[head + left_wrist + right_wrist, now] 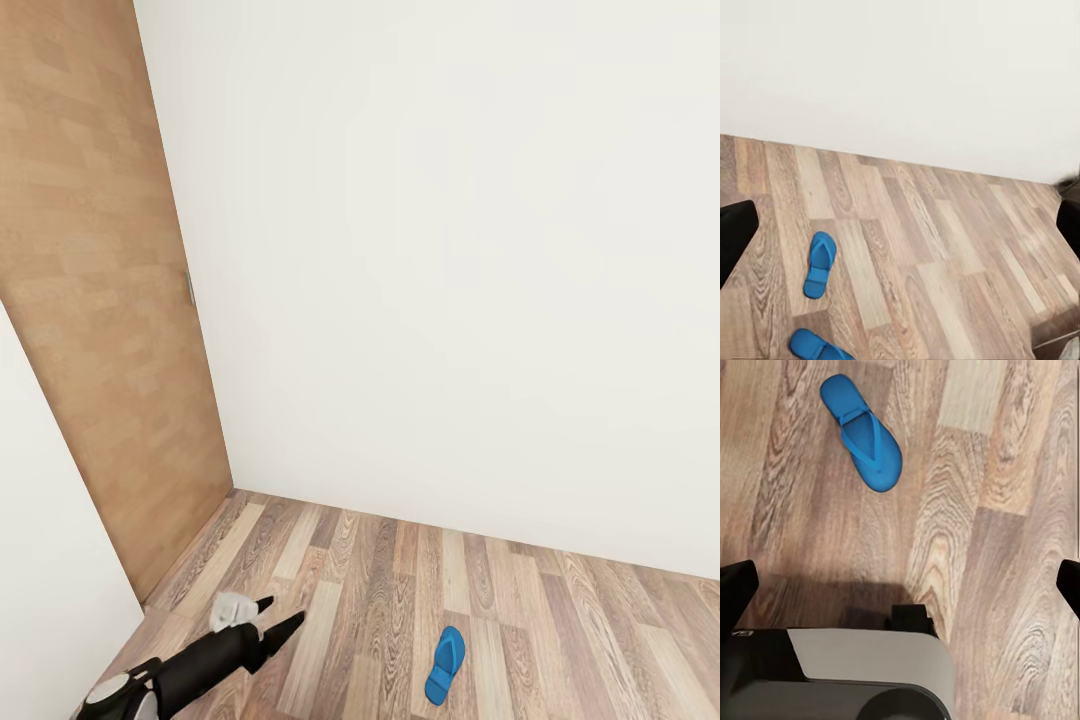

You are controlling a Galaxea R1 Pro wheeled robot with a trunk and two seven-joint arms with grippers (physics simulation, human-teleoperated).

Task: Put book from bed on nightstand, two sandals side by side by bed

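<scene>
One bright blue sandal (445,665) lies flat on the wood floor near the white wall, to the right of my left gripper (278,615). That gripper hangs low with its dark fingers apart and nothing between them. The left wrist view shows two sandals, one whole (819,264) and a second (814,346) cut off by the frame edge; the open left gripper (900,225) is well clear of both. In the right wrist view a sandal (862,433) lies beyond the open, empty right gripper (900,585). The book, the bed and the nightstand are out of view.
A plain brown door (90,300) stands at the left, meeting the white wall (450,250) in a corner. Brown plank floor (560,620) stretches right along the wall. My own grey base (862,675) sits just under the right gripper.
</scene>
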